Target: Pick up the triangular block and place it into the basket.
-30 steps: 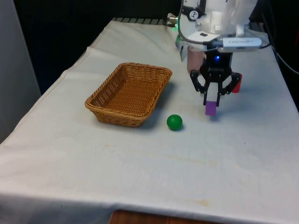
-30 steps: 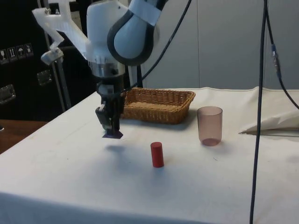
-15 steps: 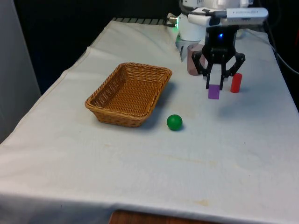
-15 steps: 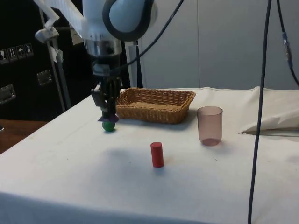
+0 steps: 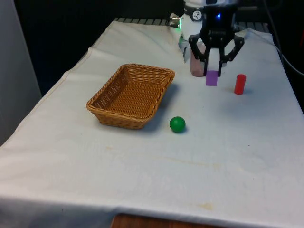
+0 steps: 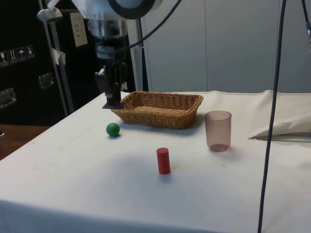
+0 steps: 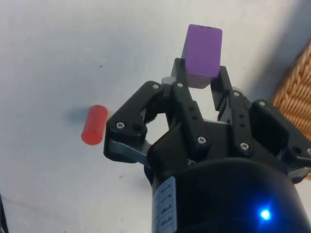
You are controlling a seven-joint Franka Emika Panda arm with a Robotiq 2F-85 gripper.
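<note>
purple block [image 5: 212, 78] clamped between the gripper [image 5: 212, 75] fingers, held high off the cloth, so it should clear the basket [image 5: 115, 117] rim. not over the basket yet: it hangs between the green ball and red cylinder [image 5: 240, 84].

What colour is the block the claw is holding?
Purple; the block in the gripper shows best in the wrist view.

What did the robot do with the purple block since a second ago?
The black gripper, shut on the purple triangular block, lifted it higher above the table. The woven wicker basket, green ball, red cylinder and pink see-through cup stayed put.
</note>
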